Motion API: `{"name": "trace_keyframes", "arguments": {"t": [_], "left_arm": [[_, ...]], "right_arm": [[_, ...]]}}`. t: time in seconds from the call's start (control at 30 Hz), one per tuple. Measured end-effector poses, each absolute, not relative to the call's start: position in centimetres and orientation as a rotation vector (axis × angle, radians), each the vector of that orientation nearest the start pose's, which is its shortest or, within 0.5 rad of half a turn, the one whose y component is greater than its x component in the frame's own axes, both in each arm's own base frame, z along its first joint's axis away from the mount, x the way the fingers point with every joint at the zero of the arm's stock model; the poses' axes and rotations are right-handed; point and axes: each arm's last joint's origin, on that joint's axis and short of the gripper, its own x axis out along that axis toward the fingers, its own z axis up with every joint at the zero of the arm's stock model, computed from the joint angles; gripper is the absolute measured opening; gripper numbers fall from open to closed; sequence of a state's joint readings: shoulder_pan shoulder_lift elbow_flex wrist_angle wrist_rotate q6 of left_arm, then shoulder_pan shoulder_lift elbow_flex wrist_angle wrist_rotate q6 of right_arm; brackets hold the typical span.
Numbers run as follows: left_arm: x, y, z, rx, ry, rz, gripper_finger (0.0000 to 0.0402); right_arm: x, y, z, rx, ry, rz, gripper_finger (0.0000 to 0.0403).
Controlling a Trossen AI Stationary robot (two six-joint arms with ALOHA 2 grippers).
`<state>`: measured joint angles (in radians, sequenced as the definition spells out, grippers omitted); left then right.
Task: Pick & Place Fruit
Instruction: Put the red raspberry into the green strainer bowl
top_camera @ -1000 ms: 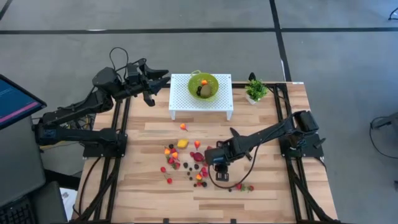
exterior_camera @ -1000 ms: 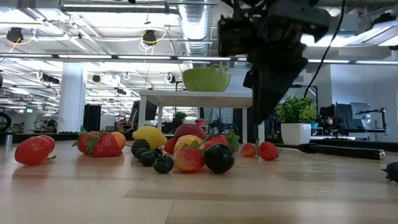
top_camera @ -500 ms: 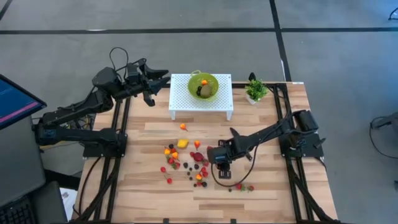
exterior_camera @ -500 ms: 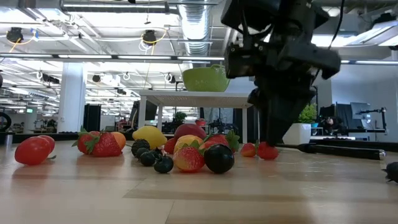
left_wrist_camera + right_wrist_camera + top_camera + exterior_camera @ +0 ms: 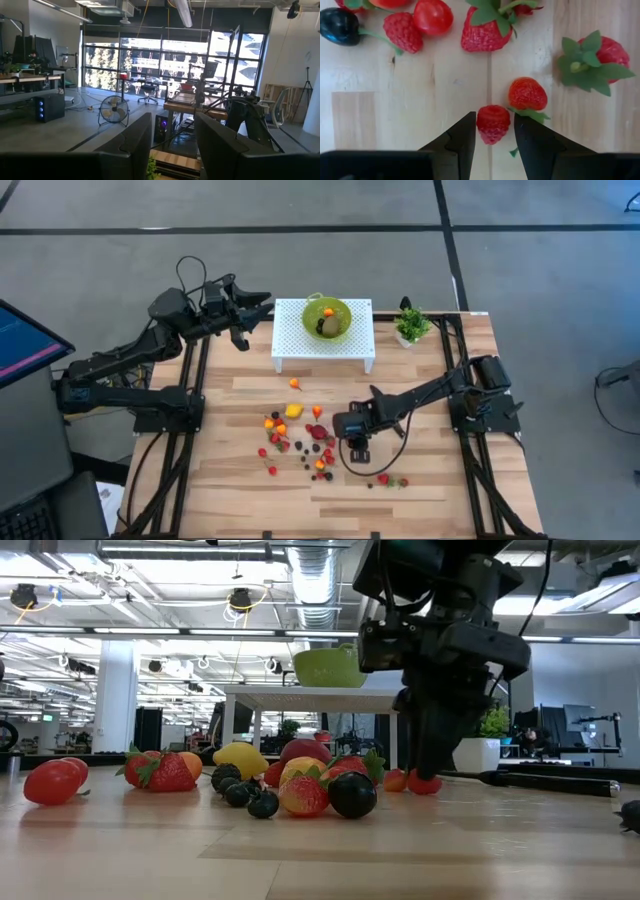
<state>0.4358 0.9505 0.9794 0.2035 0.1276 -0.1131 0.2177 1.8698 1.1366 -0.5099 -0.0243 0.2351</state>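
Right wrist view is showing the right gripper [image 5: 492, 135] standing over the wooden table [image 5: 420, 110] with its fingers [image 5: 462, 135] part open, bracketing a small red raspberry [image 5: 493, 123]; the pads are sitting just beside it, and I cannot tell whether they are touching it. A strawberry [image 5: 527, 93] is lying just beside that raspberry, so the closing move, as I judge it, is calling for a squeeze that catches only the one berry. The step in hand looks like the grasp itself. Next comes lifting and carrying to the green bowl [image 5: 327, 318] on the white stand [image 5: 300, 345], where some fruit is already lying. The left gripper [image 5: 262, 302] is waiting beside that stand, part open and holding nothing, while the remaining fruit [image 5: 281, 429] is lying scattered below the bowl.
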Motion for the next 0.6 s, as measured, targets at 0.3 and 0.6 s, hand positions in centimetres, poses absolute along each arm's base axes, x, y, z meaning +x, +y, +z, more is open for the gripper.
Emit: {"name": "trace_keyframes", "arguments": {"t": [0.3,0.6], "left_arm": [[18.6,8.3,40.7,-0.047,-0.240,0.294,0.0142],[18.6,8.3,40.8,-0.047,-0.241,0.294,0.0142]], "right_arm": [[34.6,7.4,12.2,0.080,1.330,0.059,0.0129],[34.7,7.5,12.5,0.094,1.325,0.061,0.0126]]}}
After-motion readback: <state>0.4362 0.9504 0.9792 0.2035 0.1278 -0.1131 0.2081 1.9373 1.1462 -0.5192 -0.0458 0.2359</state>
